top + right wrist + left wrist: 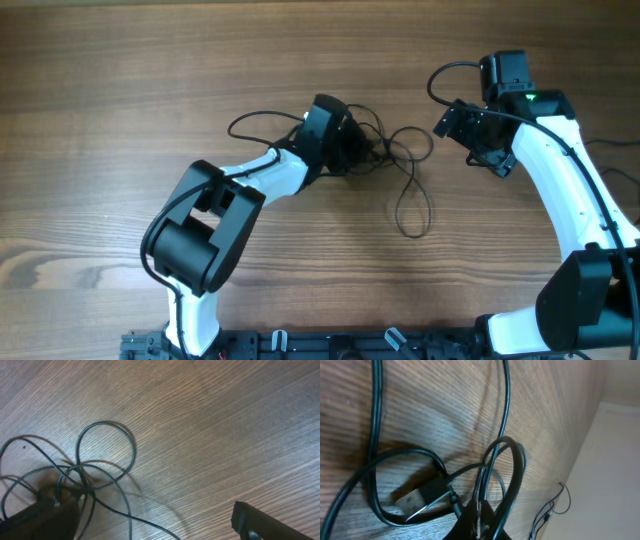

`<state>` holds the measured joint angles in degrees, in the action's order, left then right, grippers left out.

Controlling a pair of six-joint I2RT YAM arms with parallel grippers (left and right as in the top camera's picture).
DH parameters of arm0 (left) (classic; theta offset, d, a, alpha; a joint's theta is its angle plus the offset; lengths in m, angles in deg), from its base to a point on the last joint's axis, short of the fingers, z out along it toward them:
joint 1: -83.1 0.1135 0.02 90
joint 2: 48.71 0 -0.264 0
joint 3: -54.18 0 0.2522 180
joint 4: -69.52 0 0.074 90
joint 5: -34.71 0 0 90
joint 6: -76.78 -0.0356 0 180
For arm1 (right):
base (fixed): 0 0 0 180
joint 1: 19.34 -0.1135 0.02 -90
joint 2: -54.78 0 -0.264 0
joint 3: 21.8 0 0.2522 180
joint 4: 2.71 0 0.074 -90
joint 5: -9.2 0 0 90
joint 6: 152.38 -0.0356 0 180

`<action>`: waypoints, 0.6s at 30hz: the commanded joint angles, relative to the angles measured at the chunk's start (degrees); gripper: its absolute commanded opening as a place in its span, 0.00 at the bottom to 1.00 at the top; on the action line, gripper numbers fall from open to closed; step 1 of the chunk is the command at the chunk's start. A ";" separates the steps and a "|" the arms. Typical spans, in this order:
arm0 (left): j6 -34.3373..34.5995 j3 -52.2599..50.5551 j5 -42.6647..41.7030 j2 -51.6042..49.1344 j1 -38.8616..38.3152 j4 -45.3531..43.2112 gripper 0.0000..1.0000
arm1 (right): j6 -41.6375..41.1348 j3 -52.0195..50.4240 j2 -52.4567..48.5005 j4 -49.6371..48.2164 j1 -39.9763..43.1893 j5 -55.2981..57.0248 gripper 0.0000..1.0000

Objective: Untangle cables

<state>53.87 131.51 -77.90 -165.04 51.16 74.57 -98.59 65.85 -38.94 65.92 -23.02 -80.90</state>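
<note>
Near the middle of the tabletop (120,80), the cables (383,150) are bunched in a messy little knot, with one long loop trailed out toward the arm bases. The left gripper (358,150) is seen closed right on the knot, a couple of strands pinched at its tips. A silver-tipped plug (412,500) is laid flat just beside it. The right gripper (470,135) is held wide open just right of the tangle, nothing gripped.

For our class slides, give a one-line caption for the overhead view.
Left gripper shut on the tangled cables on a wooden table; right gripper open beside them.
</note>
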 commanded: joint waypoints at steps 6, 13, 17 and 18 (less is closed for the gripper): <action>-11.26 0.20 -5.46 8.70 7.19 6.82 0.04 | 28.52 0.39 -0.70 -4.85 -1.42 -25.40 1.00; -11.65 0.20 -5.22 9.42 8.28 11.08 0.04 | 25.51 -6.82 -0.70 -8.35 -5.20 -25.79 1.00; -11.63 0.20 -4.85 9.42 8.33 10.95 0.04 | 21.97 -13.84 -0.70 -14.49 -8.13 -27.12 1.00; -11.63 0.20 -4.79 9.42 8.33 10.93 0.04 | 20.31 -15.87 -0.70 -17.27 -9.25 -27.04 1.00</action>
<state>43.82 131.55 -82.40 -156.59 59.18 85.69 -74.48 55.36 -38.94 53.51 -29.67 -105.55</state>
